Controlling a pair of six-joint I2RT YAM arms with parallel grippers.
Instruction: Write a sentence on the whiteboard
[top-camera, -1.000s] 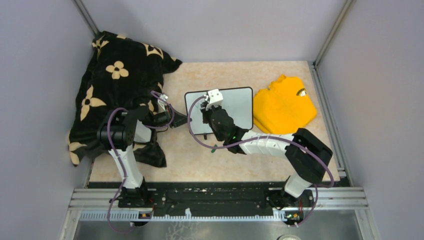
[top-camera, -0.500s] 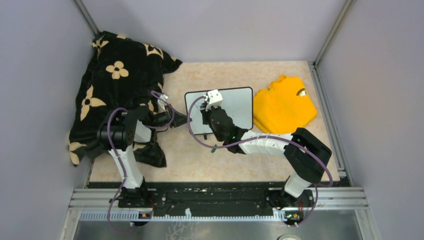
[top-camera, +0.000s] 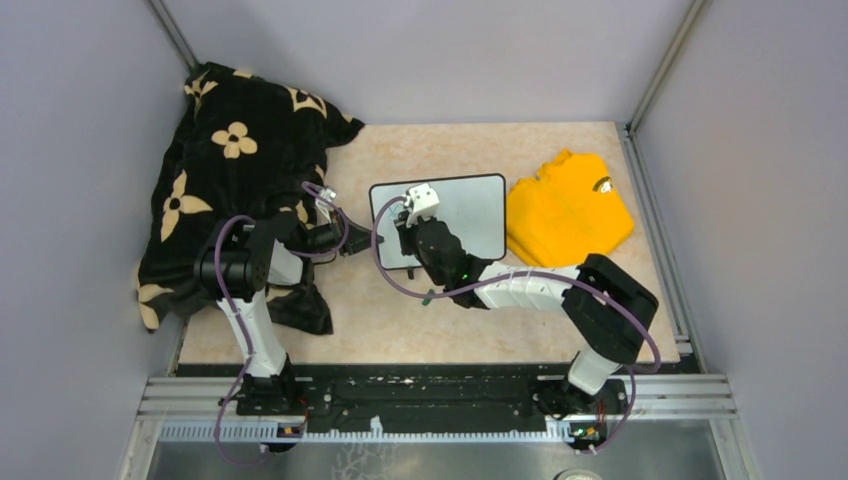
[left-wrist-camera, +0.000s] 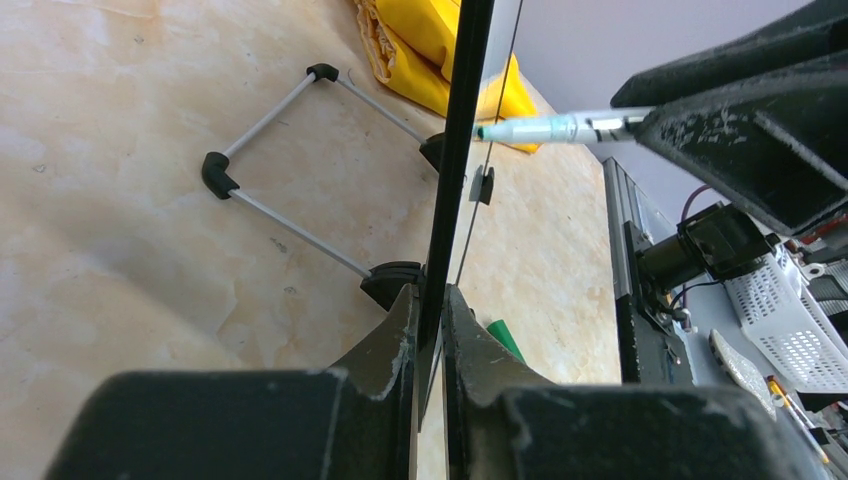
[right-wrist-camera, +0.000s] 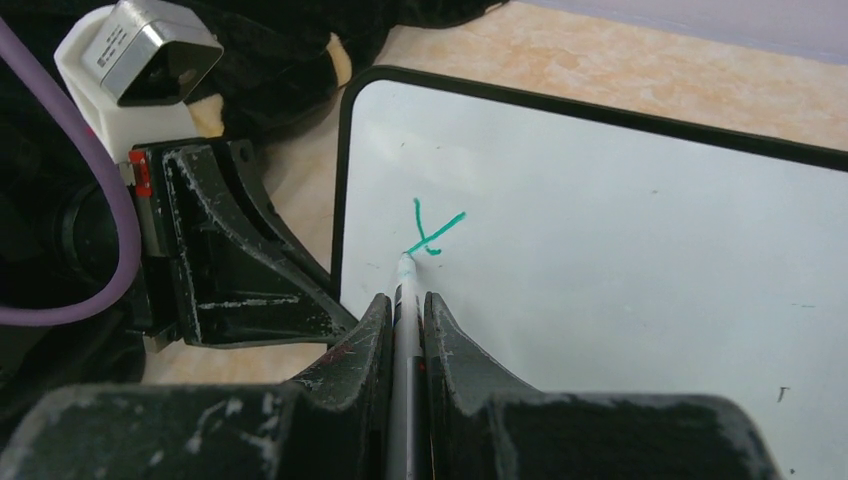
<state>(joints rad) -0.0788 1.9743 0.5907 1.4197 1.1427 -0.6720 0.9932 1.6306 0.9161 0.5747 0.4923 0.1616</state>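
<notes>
At the far left a black blanket (top-camera: 240, 150) with pale flowers lies heaped over the edge of the bench (top-camera: 400, 320). Just beside it, my left end effector (left-wrist-camera: 430, 300) is clamped on the left edge of the whiteboard (top-camera: 475, 215), its fingers pressed to either face of the thin black frame. The board stands propped on its wire stand (left-wrist-camera: 290, 215) near the middle of the bench, between the blanket and the folded yellow shirt (top-camera: 567, 210) to its right. My right end effector (right-wrist-camera: 405, 305) reaches in from the right and is closed on a marker (right-wrist-camera: 404, 290), whose tip sits on the white surface near the upper left corner, at the lower end of a small green cross-shaped mark (right-wrist-camera: 432, 232). Apart from a few faint specks, the rest of the board is bare. A small green piece (top-camera: 428, 296) lies on the bench in front of the board; it may be the cap, though I cannot be sure. I judge the writing has only just begun, with one letter at most set down. The next move calls for light, even pressure as I draw the tip down and to the left to carry on the slanting stroke. Meanwhile my left side must brace the board so it neither tips nor slides.
</notes>
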